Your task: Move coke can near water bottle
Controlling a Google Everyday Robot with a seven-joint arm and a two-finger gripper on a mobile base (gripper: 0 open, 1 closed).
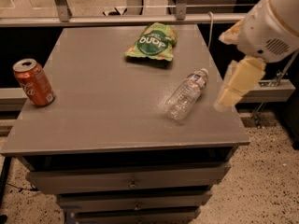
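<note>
The coke can (32, 82) stands upright at the left edge of the grey table (107, 111). It is red-orange with a silver top. The water bottle (187, 94) lies on its side at the right of the table, white cap pointing to the far right. My gripper (236, 84) hangs from the white arm (271, 24) at the right, over the table's right edge, a little to the right of the bottle and far from the can. It holds nothing that I can see.
A green snack bag (153, 42) lies at the back middle of the table. A metal rail (140, 18) runs behind the table. Drawers (131, 183) are below the tabletop. Speckled floor lies to the right.
</note>
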